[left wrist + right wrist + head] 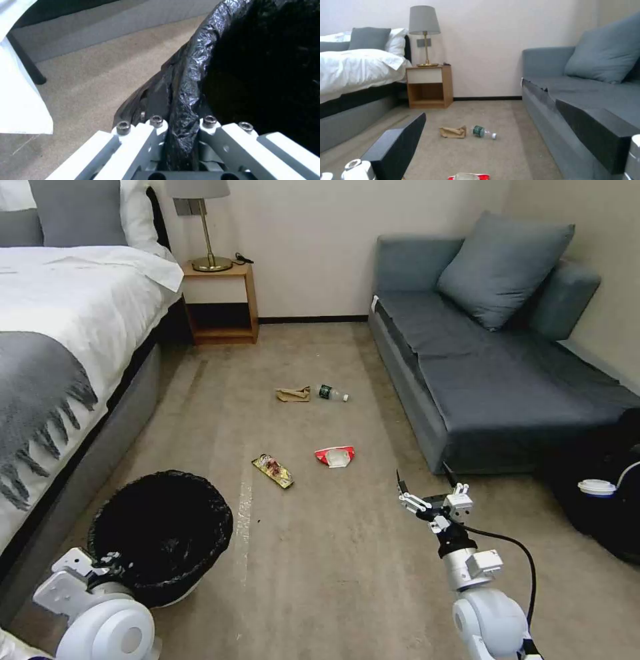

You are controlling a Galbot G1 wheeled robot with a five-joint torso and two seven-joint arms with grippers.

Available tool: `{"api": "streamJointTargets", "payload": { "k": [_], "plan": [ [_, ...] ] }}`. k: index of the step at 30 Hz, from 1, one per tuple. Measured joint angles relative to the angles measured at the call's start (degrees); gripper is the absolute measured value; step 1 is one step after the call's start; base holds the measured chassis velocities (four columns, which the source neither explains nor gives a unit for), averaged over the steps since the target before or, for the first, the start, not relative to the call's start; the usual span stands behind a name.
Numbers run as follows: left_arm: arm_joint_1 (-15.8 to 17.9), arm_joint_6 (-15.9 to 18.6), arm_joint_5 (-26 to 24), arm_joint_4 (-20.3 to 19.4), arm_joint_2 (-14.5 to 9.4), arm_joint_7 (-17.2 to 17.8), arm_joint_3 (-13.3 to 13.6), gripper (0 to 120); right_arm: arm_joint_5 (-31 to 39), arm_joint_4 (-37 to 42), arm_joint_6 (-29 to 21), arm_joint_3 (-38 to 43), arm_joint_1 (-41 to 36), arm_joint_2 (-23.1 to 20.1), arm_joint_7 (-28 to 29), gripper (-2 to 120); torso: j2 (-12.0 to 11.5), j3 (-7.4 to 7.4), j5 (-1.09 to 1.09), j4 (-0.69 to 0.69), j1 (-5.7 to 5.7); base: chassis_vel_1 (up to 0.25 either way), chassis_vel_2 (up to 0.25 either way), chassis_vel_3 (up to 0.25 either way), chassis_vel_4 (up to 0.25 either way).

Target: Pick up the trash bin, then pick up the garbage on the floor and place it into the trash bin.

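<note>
The trash bin (163, 533), white with a wrinkly black liner, is at the lower left beside the bed. My left gripper (110, 563) is shut on the trash bin's near rim (196, 62), with the liner pinched between its fingers (156, 125). My right gripper (425, 480) hangs open above the carpet right of centre, holding nothing; both of its dark fingers (398, 142) frame the right wrist view. The garbage lies ahead on the floor: a yellow-brown snack wrapper (273, 471), a red-and-white packet (335, 455), a tan paper bag (293, 394) (453, 131) and a small clear bottle (332, 393) (482, 131).
A bed (60, 313) runs along the left and a grey sofa (493, 373) along the right. A wooden nightstand (220, 303) with a lamp stands at the far wall. A black bag with a white lid (600, 493) sits at the right edge. Open carpet lies between.
</note>
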State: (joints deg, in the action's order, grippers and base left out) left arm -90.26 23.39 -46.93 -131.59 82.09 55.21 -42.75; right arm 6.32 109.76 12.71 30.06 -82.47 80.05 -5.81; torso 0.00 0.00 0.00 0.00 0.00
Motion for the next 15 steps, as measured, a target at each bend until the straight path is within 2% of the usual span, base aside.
{"api": "streamJointTargets", "payload": {
  "k": [12,15],
  "plan": [
    [0.1,-0.1,0.0,-0.1,0.4,0.0,0.0,0,-0.2,-0.1,0.1,-0.2,0.3,0.1,0.2,100,0.0,0.00,0.00,0.00,0.00,0.000,0.000,0.000,0.000],
    [0.2,-0.1,0.0,-0.1,0.5,0.0,0.1,0,-0.2,-0.2,0.2,-0.2,0.3,0.1,0.2,100,0.0,0.00,0.00,0.00,0.00,-0.069,0.079,0.063,-0.082]
  ]
}}
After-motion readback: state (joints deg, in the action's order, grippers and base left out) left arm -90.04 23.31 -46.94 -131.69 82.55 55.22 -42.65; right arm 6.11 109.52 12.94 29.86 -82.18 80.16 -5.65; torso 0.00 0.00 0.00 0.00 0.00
